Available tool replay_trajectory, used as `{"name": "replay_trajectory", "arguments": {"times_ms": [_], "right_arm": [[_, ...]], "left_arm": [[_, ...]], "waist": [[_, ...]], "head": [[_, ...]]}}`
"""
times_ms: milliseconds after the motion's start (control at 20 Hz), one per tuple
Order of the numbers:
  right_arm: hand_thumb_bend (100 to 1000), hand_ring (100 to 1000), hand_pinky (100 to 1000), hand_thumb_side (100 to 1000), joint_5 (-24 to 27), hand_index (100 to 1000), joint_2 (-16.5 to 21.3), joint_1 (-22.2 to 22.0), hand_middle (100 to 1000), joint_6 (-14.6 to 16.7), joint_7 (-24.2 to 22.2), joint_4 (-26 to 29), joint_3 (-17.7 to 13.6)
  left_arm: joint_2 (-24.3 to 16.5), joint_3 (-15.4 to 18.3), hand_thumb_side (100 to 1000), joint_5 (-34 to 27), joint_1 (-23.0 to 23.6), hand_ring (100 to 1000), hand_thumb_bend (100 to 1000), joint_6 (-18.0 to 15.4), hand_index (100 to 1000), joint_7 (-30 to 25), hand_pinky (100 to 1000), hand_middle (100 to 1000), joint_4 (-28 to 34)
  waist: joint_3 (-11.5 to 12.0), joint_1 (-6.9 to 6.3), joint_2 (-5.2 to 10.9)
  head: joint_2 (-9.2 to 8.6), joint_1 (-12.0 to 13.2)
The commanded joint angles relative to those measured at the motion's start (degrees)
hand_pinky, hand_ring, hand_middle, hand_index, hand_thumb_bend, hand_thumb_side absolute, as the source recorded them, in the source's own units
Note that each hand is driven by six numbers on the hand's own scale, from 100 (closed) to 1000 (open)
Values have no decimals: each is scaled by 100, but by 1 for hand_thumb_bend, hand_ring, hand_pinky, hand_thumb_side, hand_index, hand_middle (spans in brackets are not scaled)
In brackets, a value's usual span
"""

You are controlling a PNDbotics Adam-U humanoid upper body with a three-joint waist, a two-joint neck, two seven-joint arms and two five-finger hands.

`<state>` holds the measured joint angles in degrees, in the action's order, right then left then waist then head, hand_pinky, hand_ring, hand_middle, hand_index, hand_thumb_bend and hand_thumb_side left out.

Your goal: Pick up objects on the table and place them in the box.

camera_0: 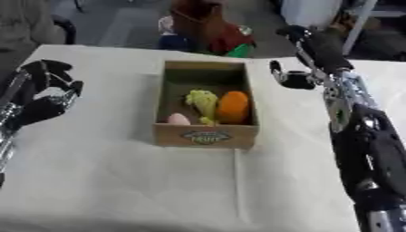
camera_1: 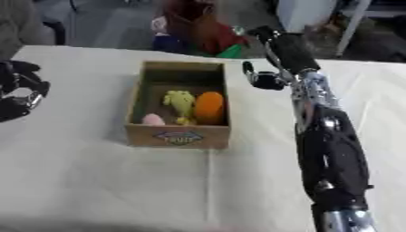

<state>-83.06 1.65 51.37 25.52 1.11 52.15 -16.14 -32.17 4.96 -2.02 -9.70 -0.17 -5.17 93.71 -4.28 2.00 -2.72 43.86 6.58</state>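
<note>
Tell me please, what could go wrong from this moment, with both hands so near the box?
1. The right hand hangs just beside the right wall of the box; a sideways move lower down could push the box across the table.
2. The orange item, yellow-green item and pink item crowd the near end; dropping another there may pile up.
3. The left hand has curled fingers; whether it holds something is unclear.

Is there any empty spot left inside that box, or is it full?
The box has bare floor at its far end. Its near end is crowded: orange item, yellow-green item, pink item. Bare cloth lies between the box and left hand.
</note>
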Motion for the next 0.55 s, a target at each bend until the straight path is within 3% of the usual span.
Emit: {"name": "replay_trajectory", "arguments": {"times_ms": [50,550], "right_arm": [[100,747,679,295,256,923,290,11,829,-65,-53,-76,-64],[100,723,649,259,717,920,538,-207,810,-37,-194,-172,-139]], "left_arm": [[-71,134,153,-22,14,533,301,-2,715,77,755,535,115],[-16,199,132,-35,133,527,284,-23,708,161,752,528,106]], "waist": [[-2,-8,80],[-27,-11,80]], "head": [[26,19],[26,2]]}}
